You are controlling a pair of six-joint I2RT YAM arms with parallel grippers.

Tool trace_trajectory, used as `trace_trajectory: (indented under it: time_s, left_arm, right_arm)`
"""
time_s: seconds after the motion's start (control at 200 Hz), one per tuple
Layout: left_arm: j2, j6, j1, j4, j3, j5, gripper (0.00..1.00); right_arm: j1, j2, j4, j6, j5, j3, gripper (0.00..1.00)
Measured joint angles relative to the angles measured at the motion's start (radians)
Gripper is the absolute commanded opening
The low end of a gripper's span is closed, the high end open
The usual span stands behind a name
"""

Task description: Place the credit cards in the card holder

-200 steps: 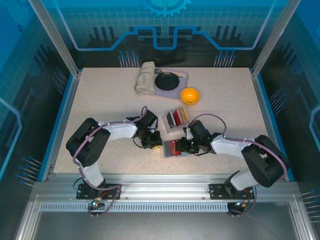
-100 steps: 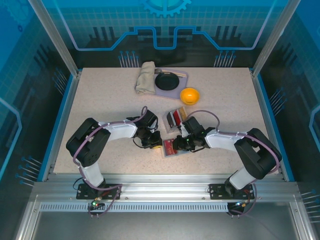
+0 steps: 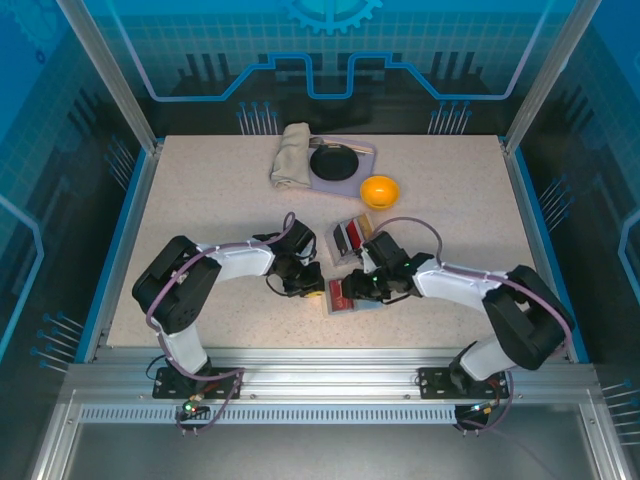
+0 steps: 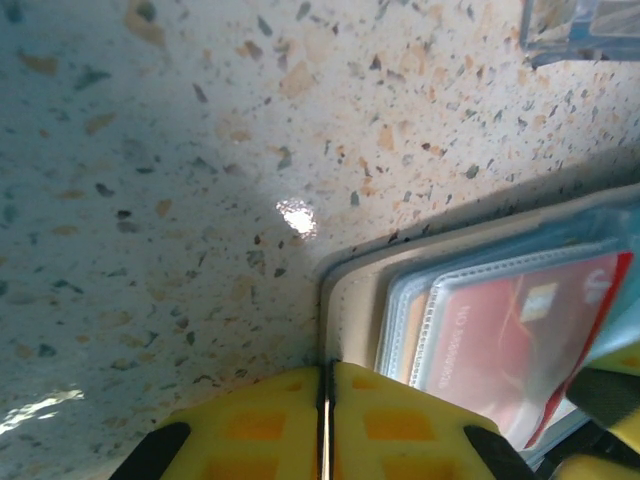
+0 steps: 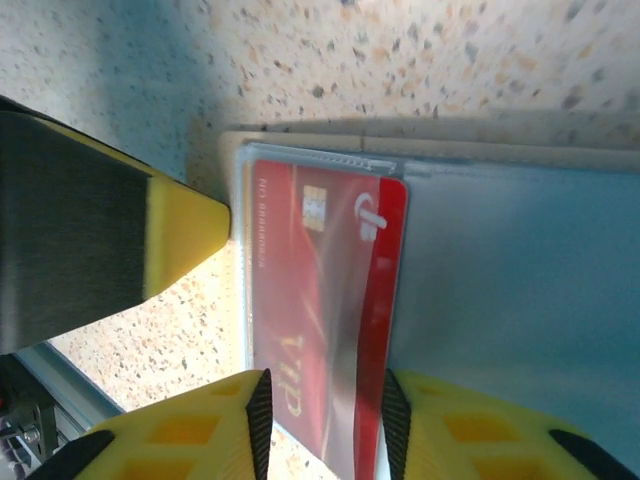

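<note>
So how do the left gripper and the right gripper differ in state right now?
The left gripper has its pads pressed together; the right gripper has its pads apart, over the red credit card. The left sits at the edge of the card holder, the right above its open inside. Both have yellow pads.

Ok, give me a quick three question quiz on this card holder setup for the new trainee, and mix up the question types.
1. Multiple choice: what colour is the card partly tucked into the card holder's clear sleeve? A black, B red, C gold.
2. True or false: the left gripper's fingers are spread wide apart.
3. Short answer: which arm's fingers flank that card in its own wrist view?
Key: 1 B. 2 false, they are pressed together at the holder's edge. 3 the right gripper.
</note>
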Motion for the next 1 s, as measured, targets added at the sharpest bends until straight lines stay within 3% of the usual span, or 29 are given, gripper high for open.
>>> trace_trajectory:
  time_s: [0.19,0.37,0.65,0.815,1.0]
  left_arm:
    - [-0.010,0.006,-0.005,-0.006,0.002,-0.027,0.16]
    - [-0.041,0.019,0.008,-0.025,0.023,-0.098,0.28]
    - [-0.068,0.006,0.095,-0.019,0.150,-0.088,0.41]
    - [0.037,-0.014,0.108,-0.012,0.307,-0.069,0.40]
    - [0.156,-0.031,0.108,-0.051,0.420,-0.071,0.38]
  right_arm:
    - [-0.058,-0.157,-0.171,-0.077,0.102,0.105,0.56]
    - [-0.149,-0.189,-0.315,-0.190,0.230,0.276,0.53]
    - [-0.183,0.067,-0.483,-0.348,0.386,0.563,0.51]
    - [-0.182,0.239,-0.555,-0.415,0.409,0.713,0.45]
    - [-0.171,0.348,-0.602,-0.451,0.430,0.805,0.46]
